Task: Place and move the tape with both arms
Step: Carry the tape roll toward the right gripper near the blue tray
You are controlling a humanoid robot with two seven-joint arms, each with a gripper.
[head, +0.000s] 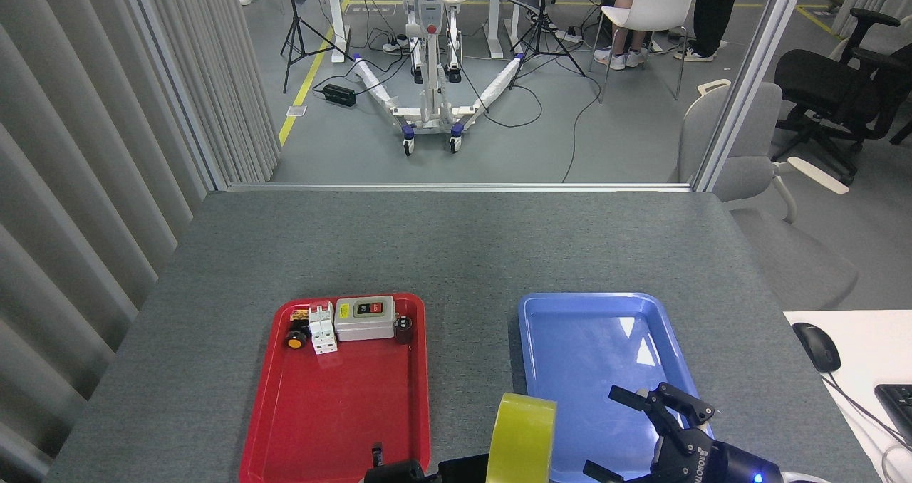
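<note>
- The wide roll of translucent yellow packing tape [522, 438] stands on edge at the bottom of the head view, over the strip of grey table between the two trays, its lower part cut off by the frame edge.
- The left gripper [467, 467] shows only as a dark fingertip touching the roll's left side, beside another black part at the very bottom edge; it appears to be holding the roll, though how its fingers sit on it is hidden.
- The right gripper [638, 429], black with a ROBOTIQ mark and a blue light, has its claw fingers spread apart and holds nothing (it points left, toward the roll, near but not touching).
- The shallow blue plastic tray [541, 312] lies just to the right of the roll, and the right gripper hangs over its near end.
- The red plastic tray [342, 412] lies to the left; along its far end sit a grey switch box [365, 318], a white breaker-like block [323, 329], a small orange-capped button [294, 340] and a small dark part [403, 328].
- The grey felt-like table [456, 241] carries both trays.
- A black computer mouse [816, 346] rests on a white desk [866, 348] at the right.
</note>
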